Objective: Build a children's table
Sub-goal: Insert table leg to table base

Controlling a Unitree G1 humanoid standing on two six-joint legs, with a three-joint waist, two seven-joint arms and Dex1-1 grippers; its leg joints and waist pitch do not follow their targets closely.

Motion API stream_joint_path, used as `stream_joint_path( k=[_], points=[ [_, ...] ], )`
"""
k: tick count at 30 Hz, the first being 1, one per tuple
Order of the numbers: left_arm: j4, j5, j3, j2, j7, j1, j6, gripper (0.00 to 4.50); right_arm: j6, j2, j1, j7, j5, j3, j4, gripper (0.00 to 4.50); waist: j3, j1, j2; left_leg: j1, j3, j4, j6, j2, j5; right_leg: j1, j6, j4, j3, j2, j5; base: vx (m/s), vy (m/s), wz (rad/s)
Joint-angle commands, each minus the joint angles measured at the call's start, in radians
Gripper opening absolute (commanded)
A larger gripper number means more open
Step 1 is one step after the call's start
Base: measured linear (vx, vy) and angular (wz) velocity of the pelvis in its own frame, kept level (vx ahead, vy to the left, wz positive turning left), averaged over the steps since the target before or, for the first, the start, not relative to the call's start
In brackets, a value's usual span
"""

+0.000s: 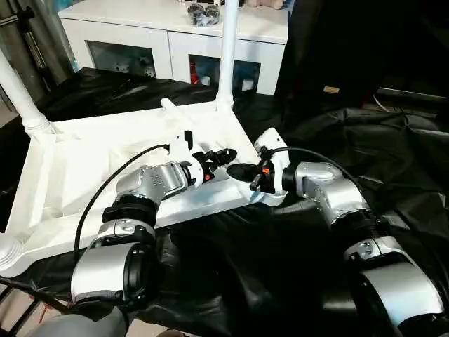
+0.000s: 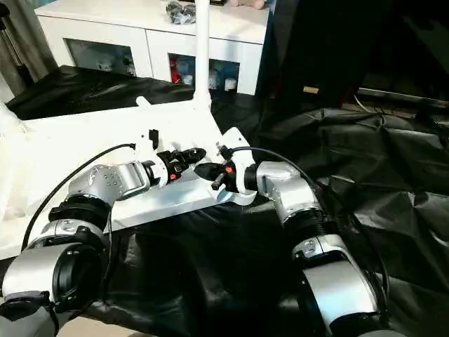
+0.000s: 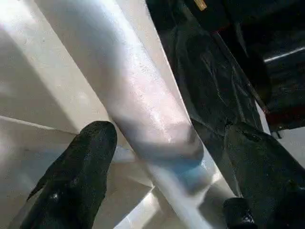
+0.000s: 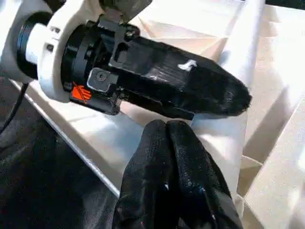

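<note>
The white table top (image 1: 84, 154) lies upside down on a black sheet, ribs facing up. One white leg (image 1: 229, 49) stands upright in the far corner socket, and another (image 1: 17, 88) rises at the left. A loose leg (image 1: 174, 112) lies slanted across the underside. My left gripper (image 1: 221, 158) is open, and its black fingers (image 3: 76, 176) stand either side of that leg's end (image 3: 157, 124) with gaps showing. My right gripper (image 4: 167, 129) is shut with nothing in it. It sits at the top's near right edge, tip to tip with the left gripper's finger (image 4: 190, 86).
A white cabinet (image 1: 175, 42) with glass doors stands behind the table top, with small items (image 1: 203, 12) on it. Crumpled black sheet (image 1: 393, 140) covers the floor to the right and front. A black cable (image 1: 105, 189) loops over my left forearm.
</note>
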Motion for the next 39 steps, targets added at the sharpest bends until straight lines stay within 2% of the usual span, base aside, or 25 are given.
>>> stream_joint_path(
  k=[1, 5, 7, 9, 12, 16, 22, 25, 29, 31, 35, 39],
  points=[
    [0.067, 0.035, -0.037, -0.007, 0.021, 0.030, 0.019, 4.07, 0.032, -0.015, -0.009, -0.005, 0.018, -0.024, 0.020, 0.00, -0.035, -0.009, 0.004, 0.026, -0.040, -0.093, -0.035, 0.072, -0.345, 0.002, -0.191, -0.088, 0.044, -0.073, -0.305, 0.000, 0.000, 0.00],
    [0.073, 0.038, -0.040, -0.003, 0.017, 0.031, 0.015, 4.07, 0.036, -0.035, -0.049, -0.018, 0.037, -0.064, 0.041, 0.00, -0.041, -0.007, 0.002, 0.020, -0.036, -0.086, -0.018, 0.071, -0.258, 0.009, -0.223, -0.075, 0.042, -0.073, -0.188, 0.000, 0.000, 0.00],
    [0.076, 0.039, -0.040, -0.001, 0.014, 0.031, 0.012, 4.07, 0.039, -0.045, -0.070, -0.029, 0.050, -0.089, 0.058, 0.00, -0.041, -0.006, 0.000, 0.019, -0.033, -0.083, -0.005, 0.070, -0.234, 0.012, -0.239, -0.073, 0.041, -0.074, -0.165, 0.000, 0.000, 0.00],
    [0.077, 0.039, -0.041, 0.000, 0.012, 0.032, 0.012, 4.07, 0.029, -0.048, -0.083, -0.064, 0.044, -0.097, 0.083, 0.00, -0.040, -0.005, 0.000, 0.018, -0.032, -0.082, 0.003, 0.071, -0.222, 0.013, -0.243, -0.072, 0.040, -0.073, -0.161, 0.000, 0.000, 0.00],
    [0.078, 0.037, -0.041, 0.001, 0.007, 0.032, 0.014, 4.07, -0.011, -0.044, -0.099, -0.134, 0.021, -0.099, 0.142, 0.00, -0.041, -0.006, 0.000, 0.018, -0.032, -0.081, -0.002, 0.071, -0.219, 0.012, -0.246, -0.072, 0.039, -0.078, -0.180, 0.000, 0.000, 0.00],
    [0.074, 0.033, -0.041, 0.004, 0.000, 0.036, 0.020, 4.07, -0.057, -0.024, -0.116, -0.205, 0.008, -0.109, 0.210, 0.00, -0.041, -0.008, 0.004, 0.020, -0.031, -0.081, -0.006, 0.070, -0.227, 0.011, -0.255, -0.071, 0.038, -0.074, -0.171, 0.000, 0.000, 0.00],
    [0.069, 0.020, -0.044, 0.005, -0.026, 0.035, 0.044, 4.07, -0.135, -0.005, -0.135, -0.313, -0.059, -0.075, 0.331, 0.00, -0.040, -0.007, 0.006, 0.018, -0.029, -0.080, -0.010, 0.069, -0.221, 0.012, -0.256, -0.069, 0.038, -0.075, -0.170, 0.000, 0.000, 0.00],
    [0.068, 0.019, -0.046, 0.006, -0.032, 0.034, 0.053, 4.07, -0.158, 0.008, -0.145, -0.308, -0.057, -0.074, 0.365, 0.00, -0.041, -0.008, 0.008, 0.018, -0.028, -0.078, 0.007, 0.069, -0.209, 0.013, -0.264, -0.066, 0.039, -0.074, -0.140, 0.000, 0.000, 0.00],
    [0.080, 0.018, -0.045, 0.001, -0.027, 0.030, 0.060, 4.07, -0.197, 0.039, -0.157, -0.196, -0.057, -0.060, 0.374, 0.00, -0.043, -0.006, 0.008, 0.015, -0.026, -0.074, 0.040, 0.072, -0.179, 0.017, -0.280, -0.057, 0.036, -0.071, -0.071, 0.000, 0.000, 0.00],
    [0.084, 0.019, -0.044, 0.000, -0.025, 0.028, 0.060, 4.07, -0.216, 0.047, -0.161, -0.160, -0.059, -0.060, 0.377, 0.00, -0.044, -0.003, 0.009, 0.016, -0.026, -0.074, 0.046, 0.074, -0.179, 0.017, -0.286, -0.056, 0.035, -0.072, -0.069, 0.000, 0.000, 0.00],
    [0.084, 0.018, -0.047, -0.003, -0.032, 0.027, 0.069, 4.07, -0.255, 0.058, -0.167, -0.109, -0.056, -0.057, 0.384, 0.00, -0.043, -0.003, 0.009, 0.018, -0.026, -0.075, 0.037, 0.074, -0.201, 0.015, -0.288, -0.058, 0.036, -0.073, -0.099, 0.000, 0.000, 0.00],
    [0.076, 0.025, -0.061, -0.006, -0.045, 0.029, 0.070, 4.07, -0.270, 0.064, -0.168, -0.073, -0.052, -0.053, 0.376, 0.00, -0.045, -0.001, 0.009, 0.017, -0.025, -0.072, 0.050, 0.074, -0.169, 0.018, -0.293, -0.053, 0.036, -0.073, -0.054, 0.000, 0.000, 0.00]
  ],
)
